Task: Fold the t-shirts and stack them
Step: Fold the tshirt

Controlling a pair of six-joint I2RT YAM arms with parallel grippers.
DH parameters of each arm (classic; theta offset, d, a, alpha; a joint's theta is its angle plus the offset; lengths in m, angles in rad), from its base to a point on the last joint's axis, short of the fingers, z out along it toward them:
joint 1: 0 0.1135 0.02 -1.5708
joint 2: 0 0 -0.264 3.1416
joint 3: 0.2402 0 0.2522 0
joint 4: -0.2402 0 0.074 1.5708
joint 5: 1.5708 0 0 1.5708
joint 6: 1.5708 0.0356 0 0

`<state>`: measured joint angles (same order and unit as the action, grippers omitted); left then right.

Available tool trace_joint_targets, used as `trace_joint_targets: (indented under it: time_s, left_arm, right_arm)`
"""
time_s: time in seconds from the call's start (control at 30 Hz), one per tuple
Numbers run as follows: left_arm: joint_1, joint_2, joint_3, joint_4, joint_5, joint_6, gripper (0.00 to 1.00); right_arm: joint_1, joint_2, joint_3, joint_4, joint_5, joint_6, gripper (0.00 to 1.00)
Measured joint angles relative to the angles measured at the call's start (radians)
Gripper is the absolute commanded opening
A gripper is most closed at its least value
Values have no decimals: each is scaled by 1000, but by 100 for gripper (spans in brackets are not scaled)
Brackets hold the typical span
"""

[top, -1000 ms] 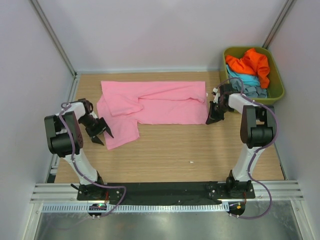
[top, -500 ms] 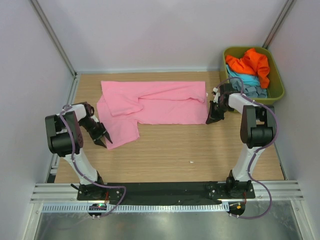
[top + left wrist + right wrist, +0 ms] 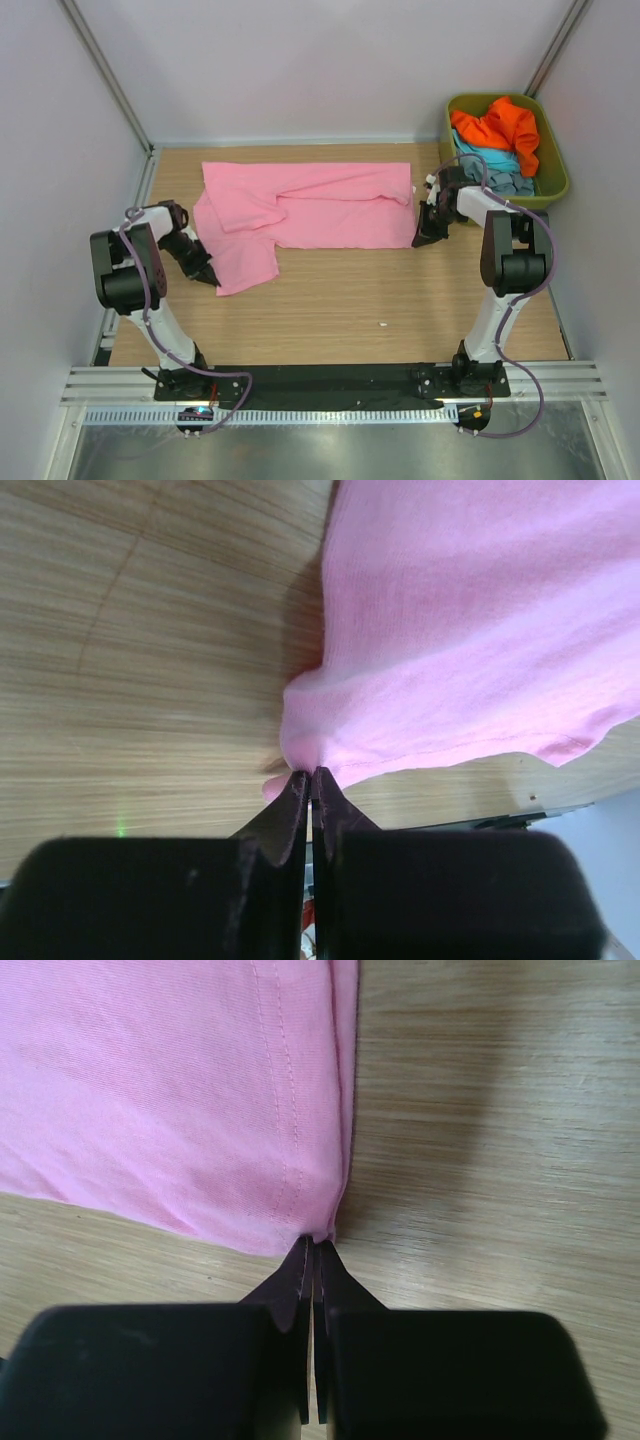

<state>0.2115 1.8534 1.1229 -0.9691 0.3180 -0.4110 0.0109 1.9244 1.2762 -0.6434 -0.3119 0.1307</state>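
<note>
Top external view: pink fabric short-sleeved t-shirt lies across the far half of the worktop. Left end effector and right end effector each pinch a near corner. Fabric judged light and limp; corner holds suit.

The setting is a robotics laboratory test cell. A wooden table is enclosed by plain white panels held in metal posts. The left arm and right arm are bolted to a black base plate beside an aluminium rail at the table's near edge.
</note>
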Motion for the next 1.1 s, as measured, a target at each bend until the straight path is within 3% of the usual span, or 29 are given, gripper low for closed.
trace_joint_targets:
  time_s: [0.37,0.77,1.1]
  left_arm:
    - [0,-108,39,-46,70,72,0]
    - [0,-12,410,-61,131,138,0]
    - [-8,136,629,-43,138,142,0]
  right_arm:
    - [-20,-42,32,-11,2,0,1]
    - [-20,-97,214,-26,-9,-3,1]
    - [-20,42,393,-4,-16,-3,1]
